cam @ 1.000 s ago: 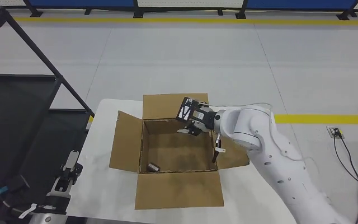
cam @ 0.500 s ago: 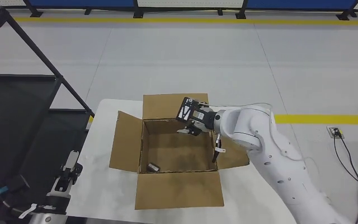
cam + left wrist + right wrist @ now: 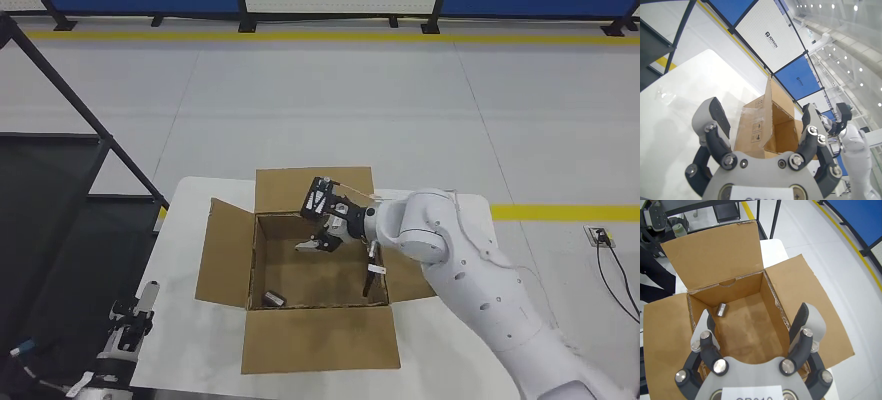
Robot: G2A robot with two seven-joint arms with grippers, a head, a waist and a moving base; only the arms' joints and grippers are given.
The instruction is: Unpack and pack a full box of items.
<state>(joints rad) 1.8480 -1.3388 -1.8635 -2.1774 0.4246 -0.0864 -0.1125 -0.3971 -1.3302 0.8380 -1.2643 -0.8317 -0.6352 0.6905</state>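
The brown cardboard box (image 3: 225, 250) stands open on the white surface (image 3: 190, 300), its 4 flaps folded outward and its corrugated edges torn rough in places. Inside, on the bare cardboard floor, is 1 short grey metal cylinder (image 3: 274, 298) with a dull shine; it seems to lie on its side, though the top view is too coarse to be sure. In the top view it sits in the box's near left corner, close to the front wall. The right hand (image 3: 318, 243) hangs over the opening near the far wall, its 2 fingers spread wide and holding nothing, with the cylinder below it and well apart toward the opposite corner. The right wrist view looks down into the box (image 3: 711, 253), the cylinder (image 3: 721, 310) lying beyond the right hand (image 3: 754, 309). The left hand (image 3: 138, 308) is low at the surface's near left edge, well apart from the box, also spread wide and holding nothing. Its own view shows the left hand (image 3: 762, 103) facing the box's side (image 3: 753, 117) across the surface (image 3: 687, 85).
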